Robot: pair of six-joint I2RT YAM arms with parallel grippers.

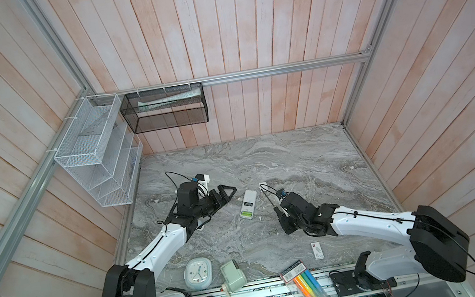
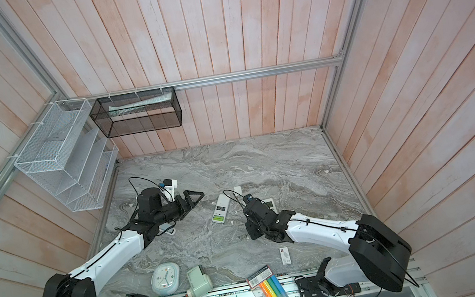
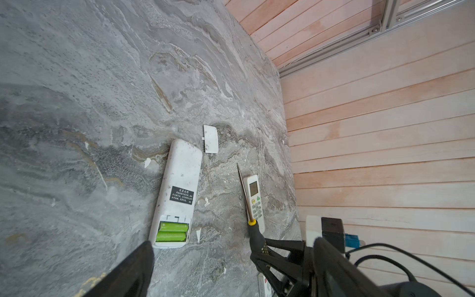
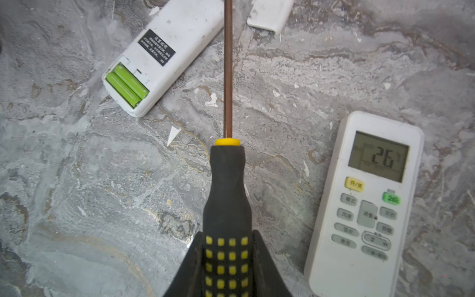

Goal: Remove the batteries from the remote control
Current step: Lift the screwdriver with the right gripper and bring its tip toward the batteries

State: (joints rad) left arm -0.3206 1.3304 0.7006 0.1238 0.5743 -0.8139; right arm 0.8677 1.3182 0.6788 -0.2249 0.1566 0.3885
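The white remote control (image 1: 249,205) (image 3: 180,185) (image 4: 167,48) lies face down mid-table with its battery bay uncovered. Two lime green batteries (image 3: 171,232) (image 4: 127,85) (image 1: 247,214) sit side by side in the bay. Its loose cover (image 3: 210,138) (image 4: 270,14) lies just right of the remote's far end. My left gripper (image 1: 230,193) (image 3: 231,246) is open, left of the remote and apart from it. My right gripper (image 1: 285,222) (image 4: 226,239) is shut on a black-and-yellow screwdriver (image 4: 227,180) (image 3: 253,231). The screwdriver's shaft (image 4: 228,66) points past the remote's right side.
A second remote (image 4: 359,205) (image 3: 254,198) lies face up with its display lit, right of the screwdriver. Along the front edge are a clock (image 1: 198,273), a green box-like device (image 1: 233,274), a highlighter packet (image 1: 304,281) and a small card (image 1: 317,250). Wire baskets (image 1: 95,152) (image 1: 164,109) hang at the back left.
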